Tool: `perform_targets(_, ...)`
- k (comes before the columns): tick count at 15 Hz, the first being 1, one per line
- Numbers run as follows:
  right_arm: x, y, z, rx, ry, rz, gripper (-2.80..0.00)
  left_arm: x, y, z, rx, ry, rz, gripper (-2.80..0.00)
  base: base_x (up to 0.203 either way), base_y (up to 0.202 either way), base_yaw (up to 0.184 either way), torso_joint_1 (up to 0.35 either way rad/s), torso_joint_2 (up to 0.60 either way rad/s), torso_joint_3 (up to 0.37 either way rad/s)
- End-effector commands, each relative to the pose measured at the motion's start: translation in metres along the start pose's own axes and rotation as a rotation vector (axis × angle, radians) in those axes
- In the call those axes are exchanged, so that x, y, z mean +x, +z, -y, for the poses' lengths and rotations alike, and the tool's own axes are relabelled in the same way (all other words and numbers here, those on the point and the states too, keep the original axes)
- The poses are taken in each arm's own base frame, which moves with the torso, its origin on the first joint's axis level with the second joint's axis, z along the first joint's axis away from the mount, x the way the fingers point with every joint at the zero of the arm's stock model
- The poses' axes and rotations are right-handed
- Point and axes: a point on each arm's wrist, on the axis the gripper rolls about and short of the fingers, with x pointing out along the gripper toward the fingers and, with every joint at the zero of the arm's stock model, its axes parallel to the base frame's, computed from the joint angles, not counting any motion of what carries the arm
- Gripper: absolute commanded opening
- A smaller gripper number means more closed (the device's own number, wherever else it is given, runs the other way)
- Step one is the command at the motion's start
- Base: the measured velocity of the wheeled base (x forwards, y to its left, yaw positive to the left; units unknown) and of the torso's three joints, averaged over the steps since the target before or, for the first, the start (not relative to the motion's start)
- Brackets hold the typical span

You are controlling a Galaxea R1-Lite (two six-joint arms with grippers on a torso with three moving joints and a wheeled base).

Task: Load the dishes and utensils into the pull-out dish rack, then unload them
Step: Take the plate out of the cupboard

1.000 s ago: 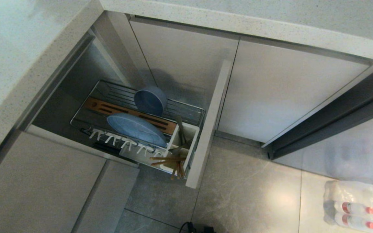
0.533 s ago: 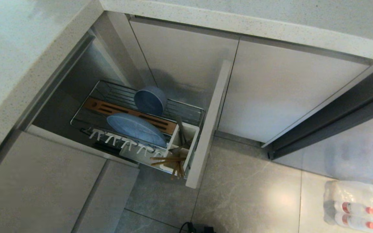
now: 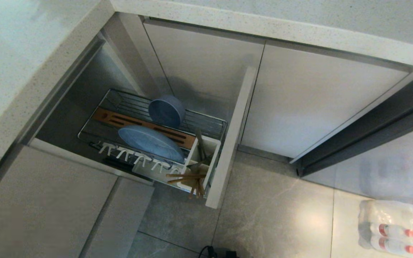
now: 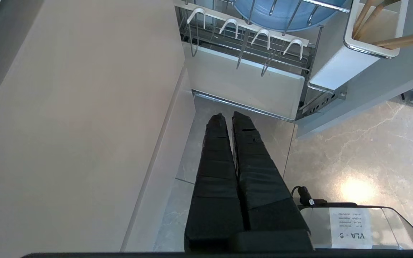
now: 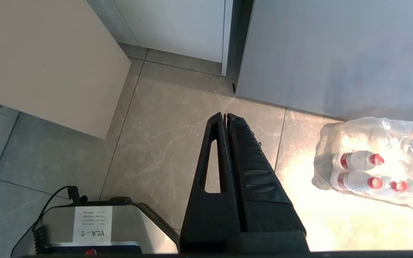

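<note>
Rack (image 3: 206, 123) of chrome wire, pulled out from under pale speckled countertop (image 3: 264, 25), beige front panel (image 3: 229, 143) standing edge-on toward grey tiled floor (image 3: 274, 215). Brown slotted wooden strip (image 3: 111, 118) running along rack's middle. Wide matte light-blue plate (image 3: 151, 142) standing on edge, leaning, between wooden strip and row of white plastic prongs (image 3: 134, 157); same plate's lower rim visible through wires in left wrist view (image 4: 285, 10). Smaller blue-grey bowl (image 3: 166, 111) on its side behind plate, against far wire section, well apart from prongs. White utensil caddy (image 3: 203, 161) at rack's front end, just inside panel. Light-brown wooden chopsticks (image 3: 188, 177) in caddy's near compartment, tips splayed over rim. Slim silver fork (image 3: 200, 143) upright in caddy's far compartment.

Left gripper (image 4: 227, 117) low beside cabinet front, below rack's near corner, black fingers pressed together, holding nothing, clear of rack. Right gripper (image 5: 225, 116) over bare floor tile, fingers likewise closed and empty, well away from rack. Neither arm within head view.

Shrink-wrapped pack of red-capped water bottles (image 3: 400, 229) on floor to robot's right, near right gripper. Robot base with white label (image 5: 90, 222) under both wrists.
</note>
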Motion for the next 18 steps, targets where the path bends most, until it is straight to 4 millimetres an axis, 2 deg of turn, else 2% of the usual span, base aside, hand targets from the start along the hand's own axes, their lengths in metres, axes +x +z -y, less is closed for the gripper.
perform_targets(1,0.000,0.000,0.000,0.000,0.000,-0.001,-2.80,0.000,0.000,0.000,0.001,0.001,-0.003,-2.80,0.000,0.000,0.000,0.000,0.00,0.000)
perform_targets(4,0.000,0.000,0.000,0.000,0.000,-0.001,-2.80,0.000,0.003,0.000,-0.004,0.003,0.025,-2.80,0.000,0.000,0.000,0.000,0.00,0.000)
perform_targets(6,0.000,0.000,0.000,0.000,0.000,-0.001,-2.80,-0.003,0.015,0.000,-0.004,0.006,0.084,-2.80,0.000,0.000,0.000,0.000,0.00,0.000)
perform_targets(7,0.000,0.000,0.000,0.000,0.000,-0.001,-2.80,-0.008,0.028,-0.001,-0.005,0.005,0.128,-2.80,0.000,0.000,0.000,0.000,0.00,0.000)
perform_targets(12,0.000,0.000,0.000,0.000,0.000,-0.001,-2.80,-0.046,0.106,-0.001,0.000,-0.029,0.268,-2.80,0.000,0.000,0.000,0.000,0.00,0.000)
perform_targets(15,0.000,0.000,0.000,0.000,0.000,-0.001,-2.80,-0.052,0.171,-0.002,-0.002,-0.062,0.318,-2.80,0.000,0.000,0.000,0.000,0.00,0.000)
perform_targets(18,0.000,0.000,0.000,0.000,0.000,-0.001,-2.80,-0.041,0.239,-0.001,-0.091,-0.078,0.358,-2.80,0.000,0.000,0.000,0.000,0.00,0.000)
